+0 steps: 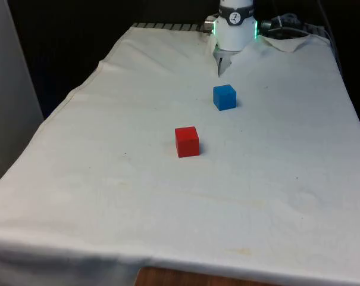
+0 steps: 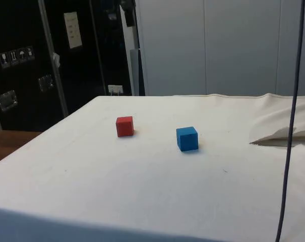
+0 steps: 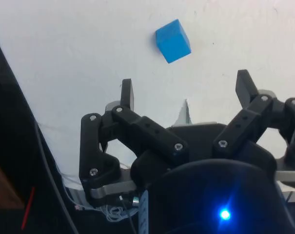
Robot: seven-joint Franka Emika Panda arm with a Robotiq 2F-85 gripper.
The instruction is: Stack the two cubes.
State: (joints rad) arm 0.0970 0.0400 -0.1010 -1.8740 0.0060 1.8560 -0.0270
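Observation:
A red cube (image 1: 187, 142) sits near the middle of the white cloth, also seen from the side as the red cube (image 2: 124, 126). A blue cube (image 1: 224, 97) rests a little farther back and toward the front view's right, apart from the red one; the side view has the blue cube (image 2: 187, 138) to the red one's right. In the wrist view my gripper (image 3: 186, 90) hangs open high above the cloth, nothing between its fingers (image 3: 127, 93), with the blue cube (image 3: 173, 41) well beyond the fingertips.
The robot's white base (image 1: 235, 27) stands at the table's far end, with rumpled cloth (image 2: 286, 133) around it. A dark cable (image 2: 288, 126) hangs down at the side view's right. The table's left edge (image 1: 60, 110) drops off beside a grey wall.

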